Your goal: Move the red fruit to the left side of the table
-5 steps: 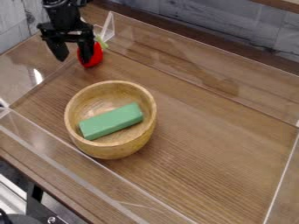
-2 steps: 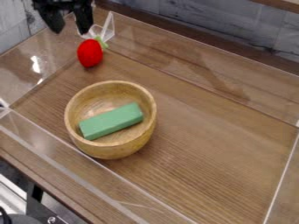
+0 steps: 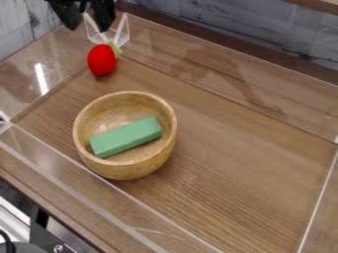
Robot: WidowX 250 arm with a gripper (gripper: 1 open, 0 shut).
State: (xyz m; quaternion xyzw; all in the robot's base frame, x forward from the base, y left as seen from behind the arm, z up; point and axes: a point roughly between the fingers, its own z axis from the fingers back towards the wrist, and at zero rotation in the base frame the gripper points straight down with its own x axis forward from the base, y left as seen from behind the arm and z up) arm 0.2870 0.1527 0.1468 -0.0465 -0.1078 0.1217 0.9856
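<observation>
Open dark jaws (image 3: 90,22) nr. small red round fruit w/ leafy green stem (image 3: 102,60); low re-approach could knock it.

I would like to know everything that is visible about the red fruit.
The red fruit is small, roundish and bright red, with a smooth, slightly shiny, plastic-looking surface. A pale green leafy stem points up and to the right in the picture. It rests on the brown table, beyond the wooden bowl. The claw seems apart from it.

A bright red fruit (image 3: 102,61) with a light green stem (image 3: 119,38), a tan bowl (image 3: 125,136), a green block (image 3: 126,137) and a brown wood-grain table (image 3: 238,138) show their colors.
</observation>
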